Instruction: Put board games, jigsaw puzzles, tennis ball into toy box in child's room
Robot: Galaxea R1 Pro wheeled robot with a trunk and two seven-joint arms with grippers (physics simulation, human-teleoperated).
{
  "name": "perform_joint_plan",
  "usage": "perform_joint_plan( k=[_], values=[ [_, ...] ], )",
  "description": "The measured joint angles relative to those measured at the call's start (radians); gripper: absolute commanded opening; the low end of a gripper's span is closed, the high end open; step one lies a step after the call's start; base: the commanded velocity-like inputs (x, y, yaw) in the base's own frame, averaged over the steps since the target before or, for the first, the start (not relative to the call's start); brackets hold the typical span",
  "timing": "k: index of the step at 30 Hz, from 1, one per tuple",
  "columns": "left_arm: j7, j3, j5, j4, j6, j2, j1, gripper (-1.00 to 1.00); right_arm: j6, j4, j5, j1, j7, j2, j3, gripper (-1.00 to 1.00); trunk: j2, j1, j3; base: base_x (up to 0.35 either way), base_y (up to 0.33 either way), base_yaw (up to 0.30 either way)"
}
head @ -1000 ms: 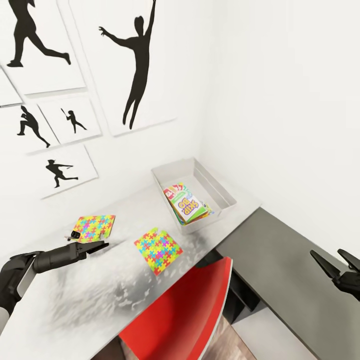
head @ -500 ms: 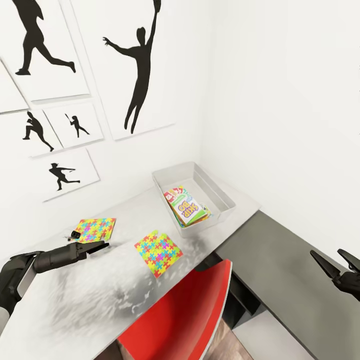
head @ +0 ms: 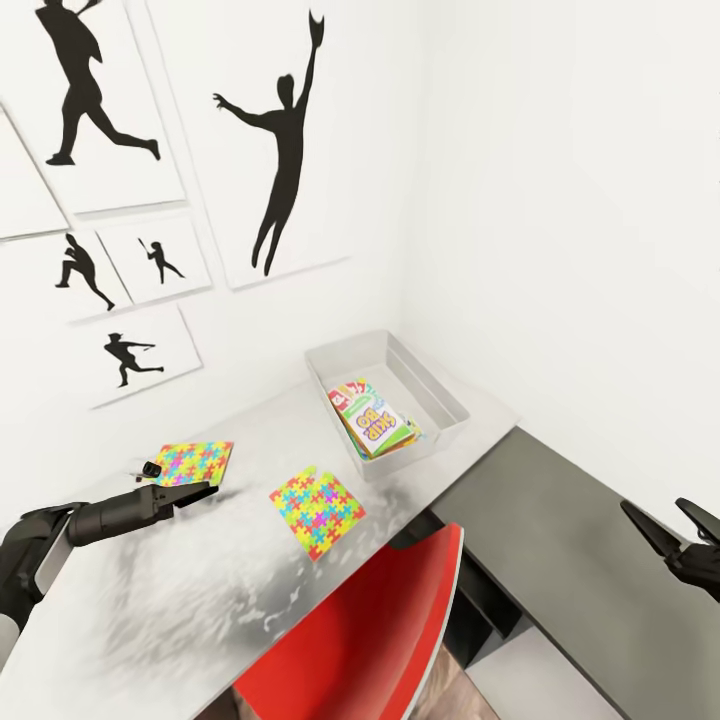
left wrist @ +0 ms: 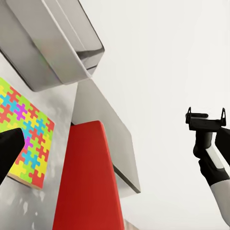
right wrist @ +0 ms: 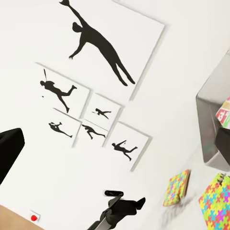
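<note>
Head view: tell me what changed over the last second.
Mostly the camera shifted: the wall pictures slid down in view and the table barely moved. Nothing was taken hold of or let go. The left hand still hovers beside the far jigsaw puzzle, the near puzzle lies as before, the board games stay in the toy box, and the right hand stays open over the dark cabinet.

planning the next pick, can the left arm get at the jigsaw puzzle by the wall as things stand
Probably yes. The left gripper hovers just in front of the jigsaw puzzle by the wall, with bare table around and nothing between them. Whether it is open is unclear.
</note>
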Motion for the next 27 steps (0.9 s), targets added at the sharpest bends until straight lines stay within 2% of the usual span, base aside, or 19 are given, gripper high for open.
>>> perform_joint_plan(
  k=[19, 27],
  values=[
    [0.001, -0.002, -0.001, 0.0, 0.0, -0.001, 0.0, 1.0, 0.001, 0.001, 0.0, 0.0, 0.003, 0.0, -0.006, 1.0, 0.0, 0.0, 0.032, 0.0, 0.0, 0.0],
    [0.001, -0.003, -0.001, 0.0, 0.0, -0.001, 0.0, 1.0, 0.001, 0.001, 0.001, 0.0, 0.002, 0.008, -0.012, 1.0, 0.0, 0.0, 0.045, 0.0, 0.0, 0.0]
  ],
)
